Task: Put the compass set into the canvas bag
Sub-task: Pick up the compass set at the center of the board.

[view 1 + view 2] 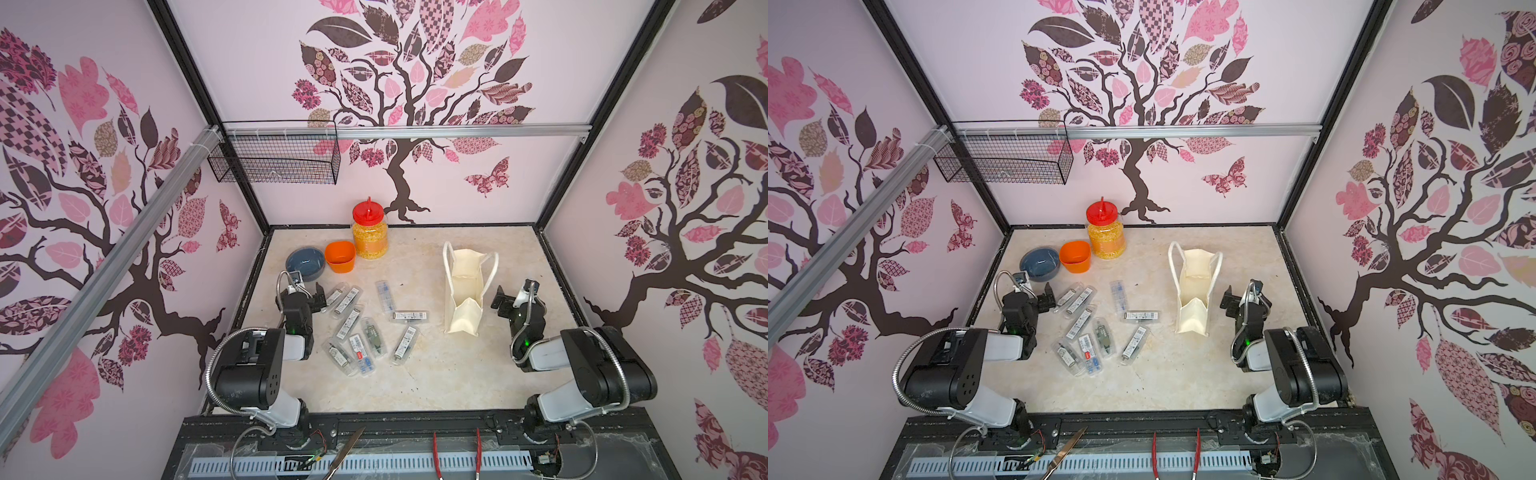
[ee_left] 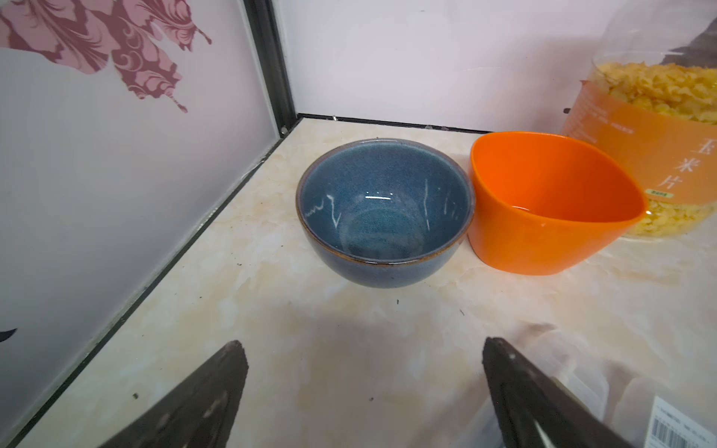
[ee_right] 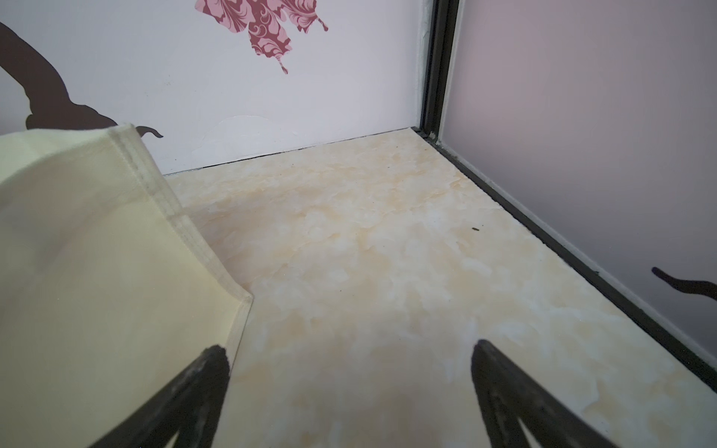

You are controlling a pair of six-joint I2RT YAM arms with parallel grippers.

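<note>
Several compass sets in clear plastic cases [image 1: 348,324] [image 1: 1077,324] lie scattered on the marble table, left of centre. One case edge with a barcode label [image 2: 677,421] shows beside my left gripper. The canvas bag [image 1: 463,309] [image 1: 1192,316] [image 3: 97,252] stands upright at centre right with its mouth open and its handles up. My left gripper [image 1: 320,296] [image 1: 1048,297] [image 2: 363,343] is open and empty, just left of the nearest cases and facing the bowl. My right gripper [image 1: 500,300] [image 1: 1228,301] [image 3: 349,345] is open and empty, close to the bag's right side.
A blue bowl [image 1: 305,262] [image 2: 384,217], an orange cup [image 1: 340,257] [image 2: 543,205] and a red-lidded jar of corn flakes [image 1: 370,237] [image 2: 652,116] stand at the back left. A wire basket [image 1: 274,158] hangs on the back wall. Hand tools [image 1: 457,453] lie on the front rail.
</note>
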